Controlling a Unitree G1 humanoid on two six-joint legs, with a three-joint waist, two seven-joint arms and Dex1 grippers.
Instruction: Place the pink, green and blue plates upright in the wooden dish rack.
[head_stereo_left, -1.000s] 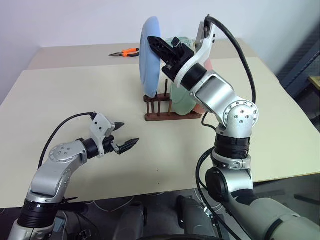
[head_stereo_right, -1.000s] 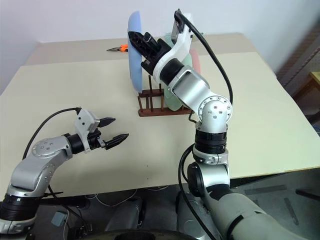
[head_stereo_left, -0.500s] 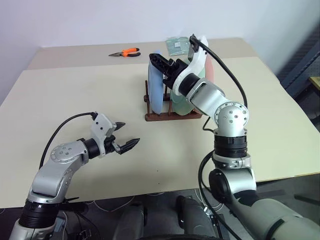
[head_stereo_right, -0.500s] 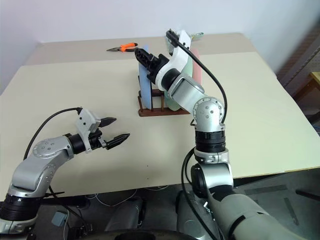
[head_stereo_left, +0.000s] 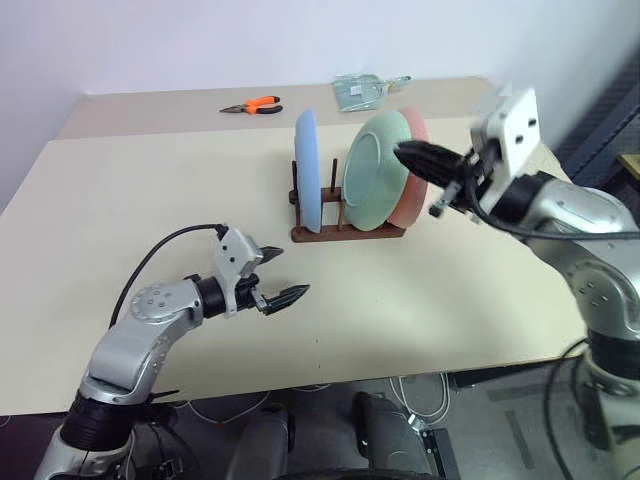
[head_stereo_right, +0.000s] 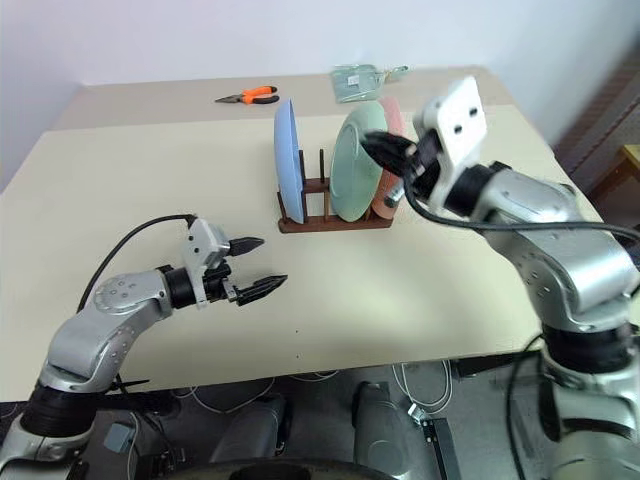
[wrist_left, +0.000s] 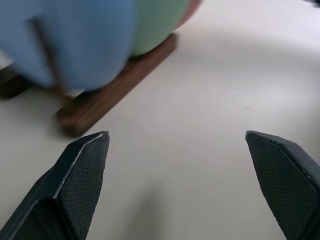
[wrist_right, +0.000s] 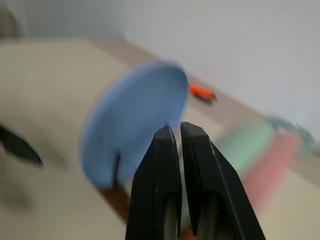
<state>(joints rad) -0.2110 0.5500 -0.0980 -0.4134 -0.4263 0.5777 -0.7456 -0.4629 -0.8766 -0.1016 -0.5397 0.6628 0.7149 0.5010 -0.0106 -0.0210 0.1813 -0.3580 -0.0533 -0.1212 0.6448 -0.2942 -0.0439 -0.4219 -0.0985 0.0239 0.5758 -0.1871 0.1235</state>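
Orange-handled pliers (head_stereo_left: 251, 104) and a clear dustpan (head_stereo_left: 362, 90) lie on the table (head_stereo_left: 120, 200)

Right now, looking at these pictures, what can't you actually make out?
- Pink plate: mostly hidden behind the green plate in the head views; how it sits between the pegs is unclear.
- Wooden dish rack: its far pegs are covered by the plates.
- Blue plate and rack in both wrist views: blurred.
- Right gripper: overlaps the green plate; contact unclear.

The cream table (head_stereo_left: 150, 190) carries the wooden dish rack (head_stereo_left: 345, 232), orange pliers (head_stereo_left: 252, 104) and a clear dustpan (head_stereo_left: 358, 90).
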